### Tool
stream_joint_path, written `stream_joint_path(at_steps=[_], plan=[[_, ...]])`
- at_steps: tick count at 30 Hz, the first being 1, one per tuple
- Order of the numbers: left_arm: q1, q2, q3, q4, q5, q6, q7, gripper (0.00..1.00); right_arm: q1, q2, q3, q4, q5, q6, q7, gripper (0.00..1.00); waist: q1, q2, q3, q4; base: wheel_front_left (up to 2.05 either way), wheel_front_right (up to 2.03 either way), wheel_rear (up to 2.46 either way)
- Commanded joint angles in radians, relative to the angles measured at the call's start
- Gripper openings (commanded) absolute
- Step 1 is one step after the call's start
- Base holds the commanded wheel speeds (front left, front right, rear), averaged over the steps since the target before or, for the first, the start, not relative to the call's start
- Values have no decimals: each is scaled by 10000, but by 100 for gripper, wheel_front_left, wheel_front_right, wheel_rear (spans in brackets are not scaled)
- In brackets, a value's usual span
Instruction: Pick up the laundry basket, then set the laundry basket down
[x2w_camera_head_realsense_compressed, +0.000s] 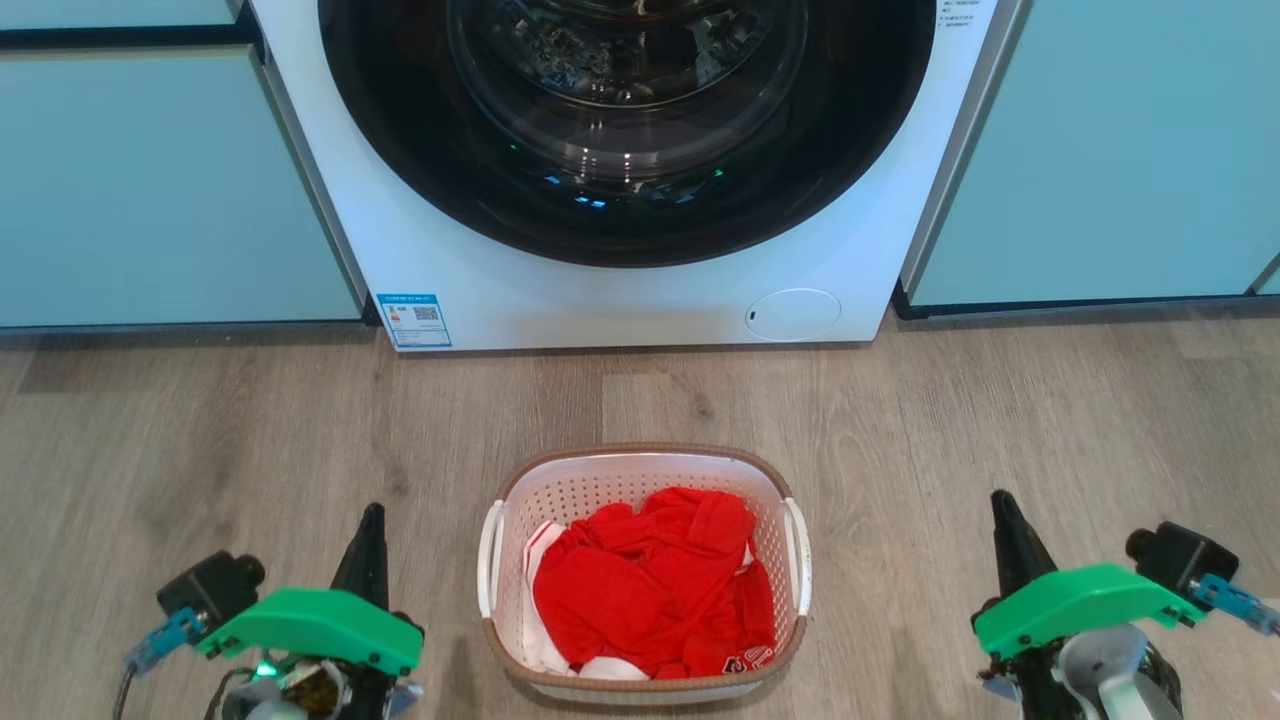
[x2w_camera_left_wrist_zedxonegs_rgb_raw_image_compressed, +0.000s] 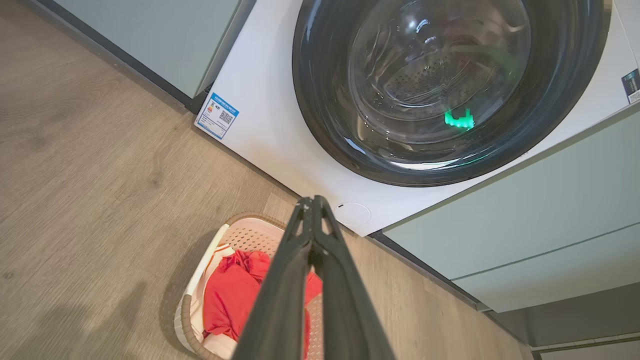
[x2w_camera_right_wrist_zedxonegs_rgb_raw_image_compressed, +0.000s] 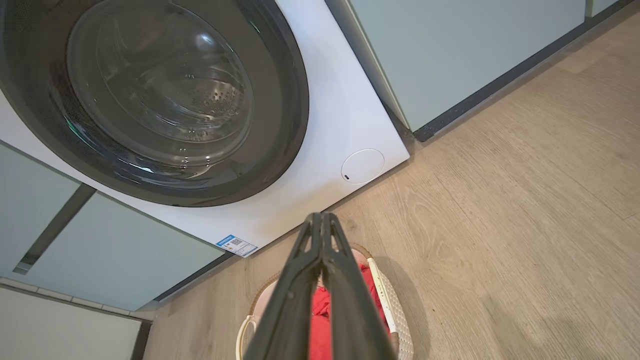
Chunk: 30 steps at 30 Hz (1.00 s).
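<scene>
And here's the laundry basket (x2w_camera_head_realsense_compressed: 620, 485), sitting flat on the wood floor (x2w_camera_head_realsense_compressed: 200, 450), square in front of the washing machine (x2w_camera_head_realsense_compressed: 640, 300) and well short of its white front. It's upright and level, with a crumpled red garment (x2w_camera_head_realsense_compressed: 650, 590) heaped inside along with a bit of white cloth.

The left claw (x2w_camera_head_realsense_compressed: 372, 520) hangs off the basket's left side and the right claw (x2w_camera_head_realsense_compressed: 1003, 505) off its right, both well apart from it. In each wrist view the two long dark fingers are pressed together right up to the tips, and neither has hold of anything.

The picture fits two readings: a basket waiting on the floor for its lift, or one already put back down with the arms drawn clear. One moment won't settle it.

As for handling, it looks a light load: thin perforated plastic and soft cloth. The walls would likely flex if squeezed, and smooth plastic could slip. The sound places to take hold look like the two white side handles, one at the left (x2w_camera_head_realsense_compressed: 490, 560) and one at the right (x2w_camera_head_realsense_compressed: 800, 555), just under the brown woven-look rim (x2w_camera_head_realsense_compressed: 640, 450). One claw on each would keep it level, while a one-sided grab would probably tip it and let the clothes slide.
</scene>
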Motion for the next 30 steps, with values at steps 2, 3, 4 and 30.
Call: stream_joint_path(at_steps=[2,3,4,30], plan=[[-648,73,321,-365,-409,-108,96,0,-595,-154,-68,-378,451,30,80,0,0,0,6,-6,0,0,0],[-653,73,349,-369,-513,-122,124,0,-599,-156,-87,-379,563,30,108,0,0,0,8,-9,0,0,0],[-659,74,378,-372,-617,-136,152,0,-603,-157,-107,-381,675,31,135,0,0,0,10,-11,0,0,0],[-801,75,1145,-461,-3308,-499,897,0,-703,-166,-644,-422,3564,46,869,0,-1,0,68,-76,0,0,0]])
